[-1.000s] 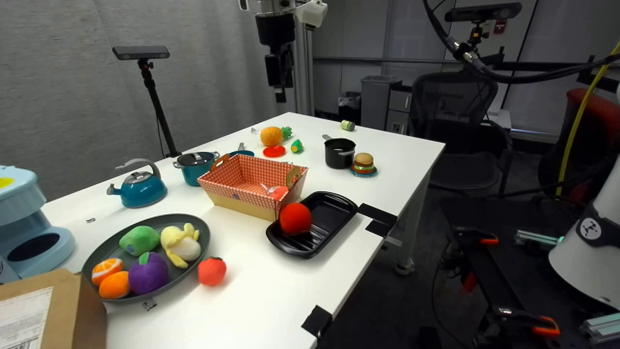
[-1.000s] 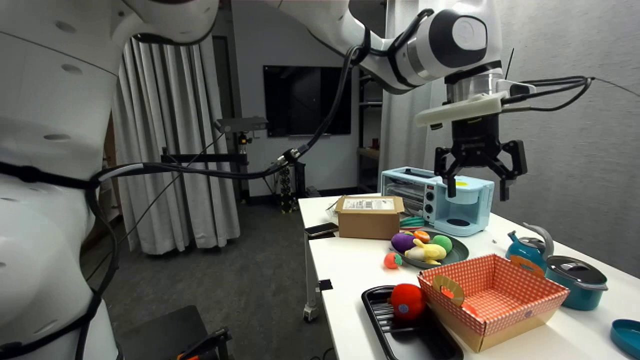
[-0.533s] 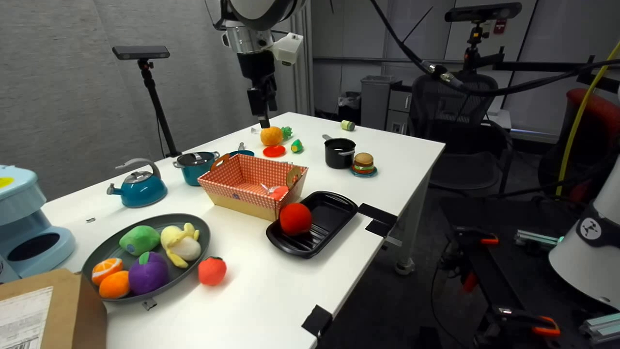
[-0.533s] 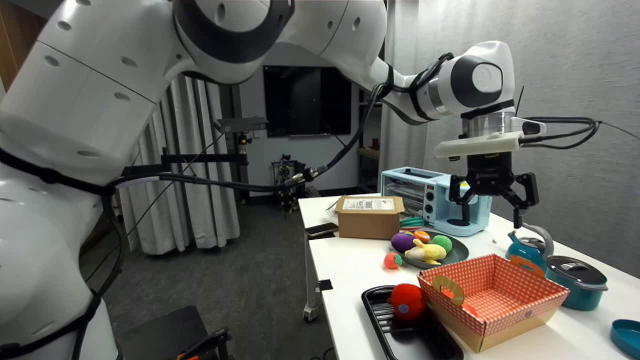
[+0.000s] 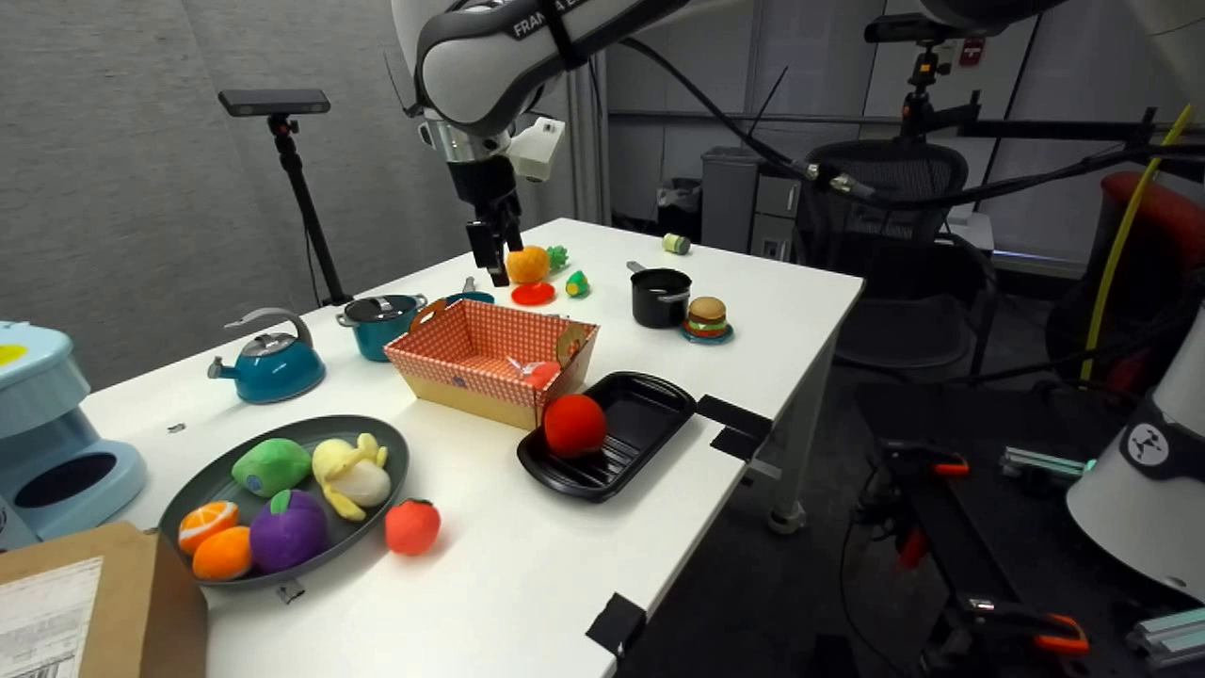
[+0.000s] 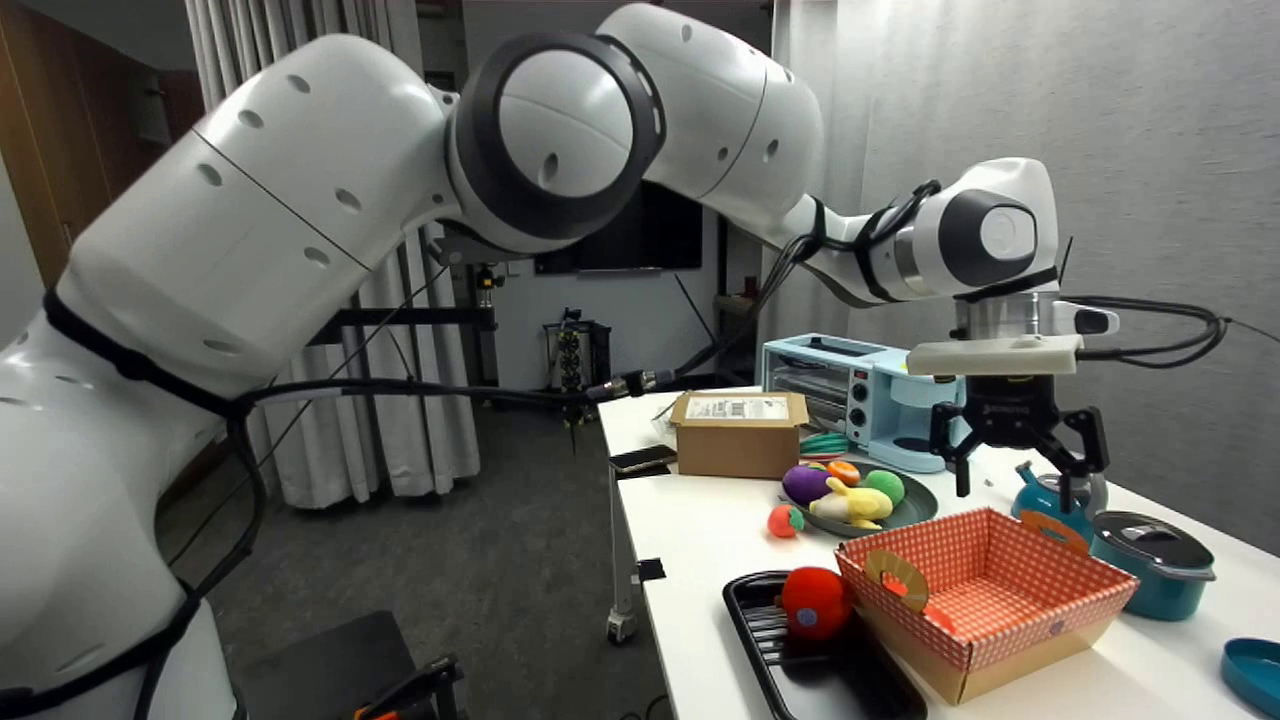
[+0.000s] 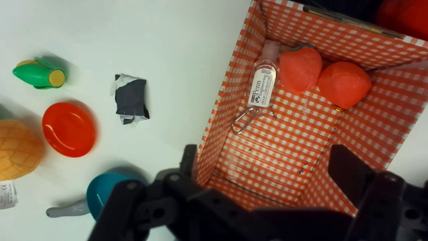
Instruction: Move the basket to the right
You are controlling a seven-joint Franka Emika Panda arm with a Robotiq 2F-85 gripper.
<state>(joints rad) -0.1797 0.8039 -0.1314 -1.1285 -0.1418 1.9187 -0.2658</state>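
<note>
The basket is an open box with red-and-white checked walls and tan handle ends. It stands upright on the table in both exterior views. In the wrist view its checked inside holds two red toy fruits and a small clear bottle with a clip. My gripper is open and empty above the basket in both exterior views. In the wrist view the open fingers appear to either side of the basket's near end. They look clear of it, though the exact height is hard to tell.
A black tray with a red ball-shaped fruit touches or nearly touches the basket. A teal pot and a kettle stand along the far edge. A teal pan and a red dish lie beside the basket.
My arm has reached out and my gripper has come down toward the basket, shifting right in an exterior view. The fingers stay open. The basket and the other objects have not moved.
</note>
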